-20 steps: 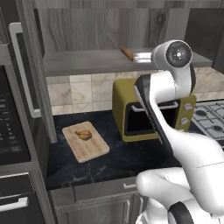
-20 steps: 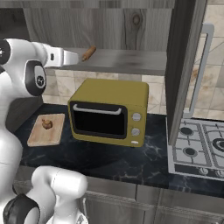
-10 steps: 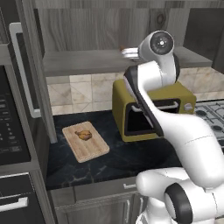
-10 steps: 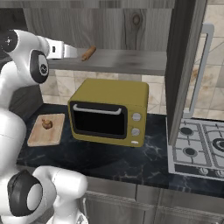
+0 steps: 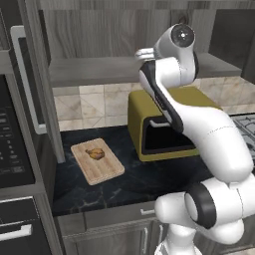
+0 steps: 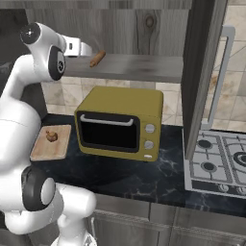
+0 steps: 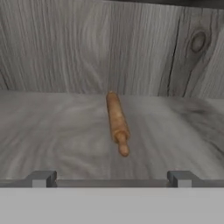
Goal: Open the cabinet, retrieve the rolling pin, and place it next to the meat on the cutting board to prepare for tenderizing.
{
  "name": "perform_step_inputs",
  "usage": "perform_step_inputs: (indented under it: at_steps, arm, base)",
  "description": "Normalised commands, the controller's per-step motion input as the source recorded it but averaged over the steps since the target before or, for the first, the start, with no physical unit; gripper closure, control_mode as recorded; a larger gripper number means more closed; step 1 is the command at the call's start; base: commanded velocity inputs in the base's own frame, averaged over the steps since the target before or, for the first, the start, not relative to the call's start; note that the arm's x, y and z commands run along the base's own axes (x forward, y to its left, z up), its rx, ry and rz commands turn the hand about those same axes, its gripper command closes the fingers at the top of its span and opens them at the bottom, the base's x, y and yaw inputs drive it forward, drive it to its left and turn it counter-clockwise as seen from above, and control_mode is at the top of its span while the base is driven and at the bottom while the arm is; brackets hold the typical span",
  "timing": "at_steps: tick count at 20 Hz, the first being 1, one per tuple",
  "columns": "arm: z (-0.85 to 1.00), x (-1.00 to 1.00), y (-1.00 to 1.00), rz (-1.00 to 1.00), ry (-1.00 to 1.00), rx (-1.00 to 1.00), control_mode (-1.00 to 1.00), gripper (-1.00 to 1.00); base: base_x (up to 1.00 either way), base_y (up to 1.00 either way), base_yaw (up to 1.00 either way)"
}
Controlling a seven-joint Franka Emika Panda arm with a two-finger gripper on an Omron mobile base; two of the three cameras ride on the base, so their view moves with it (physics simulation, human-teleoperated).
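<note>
Rolling pin [image 7: 117,123]: lies flat on the grey shelf [image 6: 144,67] of the cabinet, one narrow handle end turned toward the pincer, the other toward the cabinet's back wall; in the right base view [image 6: 97,58] it sits a little left of the shelf's middle.
Pincer [image 7: 109,178]: spread wide with nothing between its tips; in the hand view the two dark tips stand either side of the pin's line, short of its near handle and not touching it. In the right base view the pincer [image 6: 85,49] is at shelf height, just left of the pin.
Cabinet [image 6: 204,72]: open; one tall dark wood-grain door stands swung out to the right of the shelf, its silver bar handle [image 6: 222,77] facing the stove side. The other door [image 5: 42,84] stands open at the left of the shelf.
Cutting board [image 5: 97,161]: on the dark counter [image 5: 129,182] below the shelf, left of the toaster oven, well apart from the pin.
Meat [image 5: 95,154]: small golden-brown lump on the board, toward its far end.
Toaster oven [image 6: 120,122]: mustard yellow, on the counter directly under the shelf, between board and stove.
Stove [image 6: 216,166]: gas burners, right of the toaster oven.
In the way: nothing lies between the pincer tips and the pin.
Writing: none that can be read.
</note>
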Motion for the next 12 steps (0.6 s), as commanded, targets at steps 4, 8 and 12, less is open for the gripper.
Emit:
perform_step_inputs:
  at_steps: [4,8,12]
  arm:
    - [0.00,0.47,0.00,0.08,0.10,0.03,-1.00,-1.00]
    - [0.00,0.48,-0.09,0.04,0.11,0.04,-1.00,-1.00]
    - [0.00,0.48,-0.15,0.03,0.10,0.04,-1.00,-1.00]
  base:
    - [0.00,0.00,0.00]
    - [0.00,0.00,0.00]
    - [0.00,0.00,0.00]
